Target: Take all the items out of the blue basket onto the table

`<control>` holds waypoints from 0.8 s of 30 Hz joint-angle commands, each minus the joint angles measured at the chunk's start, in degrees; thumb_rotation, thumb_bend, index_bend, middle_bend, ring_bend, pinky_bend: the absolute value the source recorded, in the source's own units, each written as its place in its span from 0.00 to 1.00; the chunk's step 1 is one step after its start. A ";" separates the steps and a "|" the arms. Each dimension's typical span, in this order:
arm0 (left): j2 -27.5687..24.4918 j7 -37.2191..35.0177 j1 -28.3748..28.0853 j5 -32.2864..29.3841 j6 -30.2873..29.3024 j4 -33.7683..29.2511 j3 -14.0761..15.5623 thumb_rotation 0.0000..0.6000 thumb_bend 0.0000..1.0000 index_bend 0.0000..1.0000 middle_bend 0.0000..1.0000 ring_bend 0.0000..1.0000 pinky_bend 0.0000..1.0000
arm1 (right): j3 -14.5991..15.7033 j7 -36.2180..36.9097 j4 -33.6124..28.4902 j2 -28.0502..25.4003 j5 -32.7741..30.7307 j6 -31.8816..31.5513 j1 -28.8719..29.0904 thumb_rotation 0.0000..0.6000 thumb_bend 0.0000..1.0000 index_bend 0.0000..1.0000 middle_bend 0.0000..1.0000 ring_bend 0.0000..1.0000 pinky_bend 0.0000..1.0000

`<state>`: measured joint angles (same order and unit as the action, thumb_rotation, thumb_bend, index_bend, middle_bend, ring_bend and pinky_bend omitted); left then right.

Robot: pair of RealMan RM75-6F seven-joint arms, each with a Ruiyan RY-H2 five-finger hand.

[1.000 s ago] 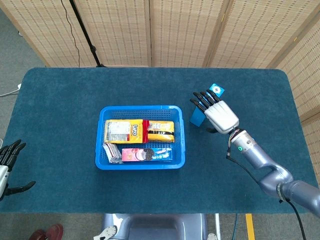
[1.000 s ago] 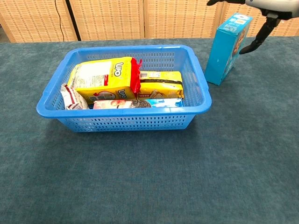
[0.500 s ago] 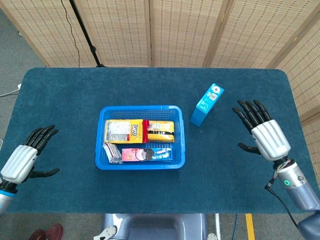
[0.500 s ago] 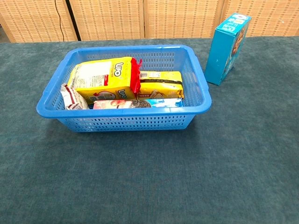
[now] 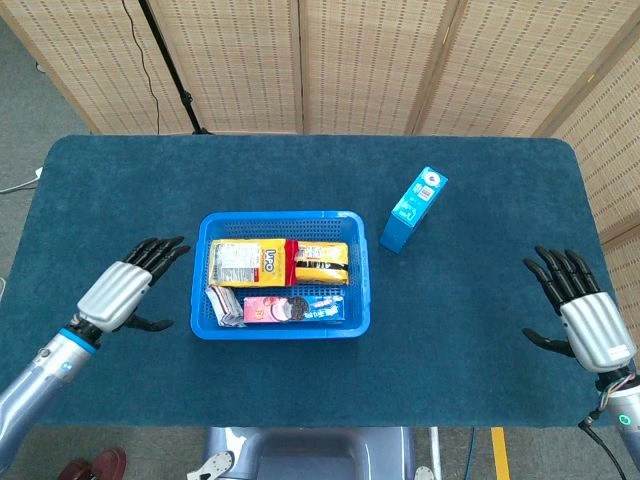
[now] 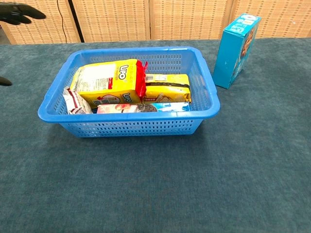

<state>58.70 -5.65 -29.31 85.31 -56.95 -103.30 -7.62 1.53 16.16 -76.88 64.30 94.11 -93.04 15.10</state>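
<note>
A: What changed?
B: The right hand [image 5: 590, 325] let go of the blue box [image 5: 412, 209], standing on the counter [image 5: 470, 290] beside the basket [image 5: 281, 325], and pulled back, fingers apart. The left hand [image 5: 122, 292], empty and spread, has moved in.
A: So the left takes over?
B: Likely. Four packs remain.
A: Labels?
B: The yellow pack [image 5: 247, 262] reads "Lipo", I think.

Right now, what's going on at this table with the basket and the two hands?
Neither hand holds anything. The blue box stands on the table to the right of the blue basket, out of it. The left hand is open beside the basket's left wall, and the right hand is open near the table's right edge. A yellow snack bag, a yellow packet, a pink cookie pack and a small white packet lie in the basket.
</note>
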 commanded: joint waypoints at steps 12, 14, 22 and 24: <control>16.15 16.67 -12.90 -21.22 9.73 7.98 -4.92 1.00 0.00 0.00 0.00 0.00 0.00 | -2.35 8.19 3.47 2.01 -3.34 -2.60 -4.94 1.00 0.00 0.00 0.00 0.00 0.00; 17.14 17.89 -13.68 -22.80 9.67 8.66 -4.98 1.00 0.00 0.00 0.00 0.00 0.00 | -2.60 8.29 3.63 2.09 -3.26 -2.42 -4.98 1.00 0.00 0.00 0.00 0.00 0.00; 20.82 21.50 -17.80 -29.20 11.47 12.05 -5.49 1.00 0.00 0.00 0.00 0.00 0.00 | -3.39 8.20 3.73 2.33 -2.65 -2.24 -5.27 1.00 0.00 0.00 0.00 0.00 0.00; 21.59 22.61 -18.69 -30.45 11.78 12.91 -5.30 1.00 0.00 0.00 0.00 0.00 0.00 | -3.56 8.26 3.68 2.33 -2.64 -2.22 -5.36 1.00 0.00 0.00 0.00 0.00 0.00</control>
<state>79.39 15.91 -47.00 56.04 -45.77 -91.33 -12.95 -2.01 24.41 -73.19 66.63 91.46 -95.27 9.76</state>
